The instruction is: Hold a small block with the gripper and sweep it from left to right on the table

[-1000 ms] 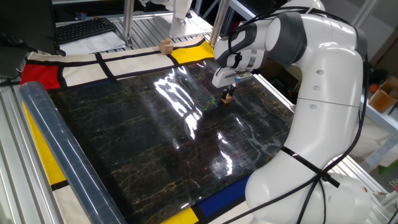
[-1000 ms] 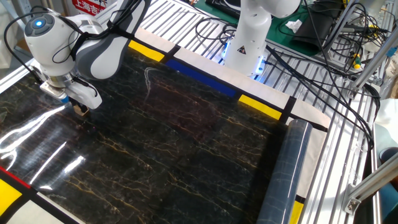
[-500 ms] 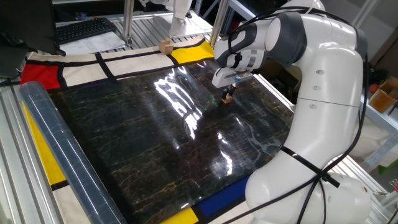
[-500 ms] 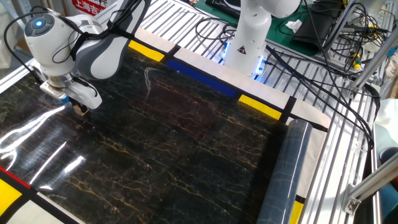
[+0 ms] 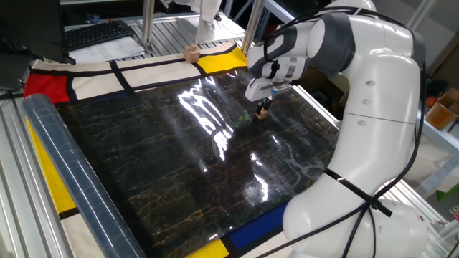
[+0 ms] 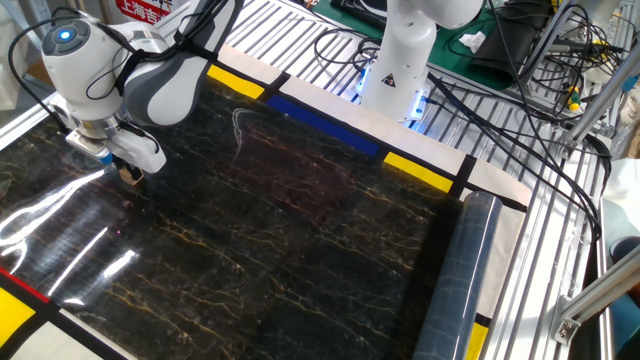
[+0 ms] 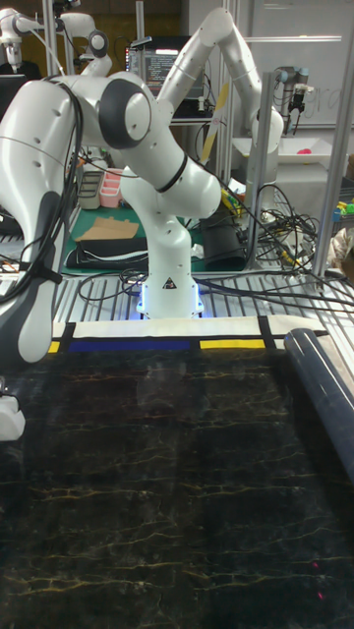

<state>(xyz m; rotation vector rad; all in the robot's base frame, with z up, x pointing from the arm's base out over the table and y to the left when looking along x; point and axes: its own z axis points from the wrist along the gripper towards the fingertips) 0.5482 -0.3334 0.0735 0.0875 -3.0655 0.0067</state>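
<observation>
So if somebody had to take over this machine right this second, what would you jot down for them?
Gripper: shut on the small block, low at the table, near its edge by the yellow panel.
Other things: a paler wooden cube sits off the black sheet on the cloth border; the clear plastic roll lies along the opposite side.
Done: block grasped and down at the surface.
Left: nearly the whole sweep across the black sheet, judging by where the block sits.
</observation>
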